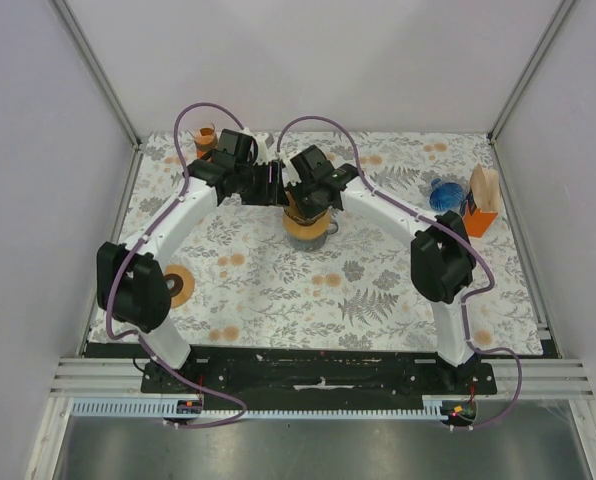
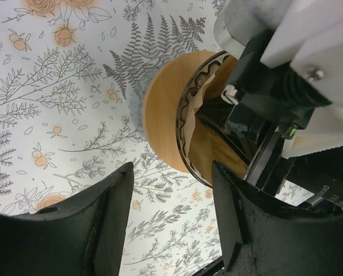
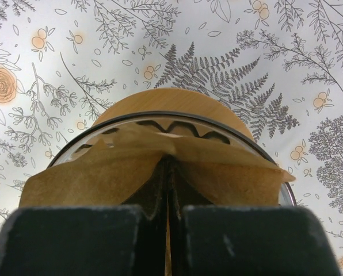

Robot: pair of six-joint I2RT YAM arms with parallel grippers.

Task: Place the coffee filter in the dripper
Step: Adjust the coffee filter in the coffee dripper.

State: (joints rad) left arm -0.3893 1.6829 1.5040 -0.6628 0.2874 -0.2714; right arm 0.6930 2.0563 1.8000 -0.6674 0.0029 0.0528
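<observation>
The dripper (image 1: 308,225) is a glass cone with a black rim on a round wooden collar, standing mid-table. A brown paper coffee filter (image 3: 217,172) hangs inside its rim. My right gripper (image 3: 168,195) is shut on a pinched fold of the filter, directly over the dripper's mouth; it sits at the dripper's top in the top view (image 1: 313,195). My left gripper (image 2: 171,201) is open and empty, hovering close by the dripper's rim, and shows in the top view (image 1: 268,180).
A flowered cloth (image 1: 358,290) covers the table. A blue glass object (image 1: 445,194) and an orange box (image 1: 482,215) stand at the right edge. A small orange cup (image 1: 206,135) is at the back left. A round brown disc (image 1: 181,285) lies at front left.
</observation>
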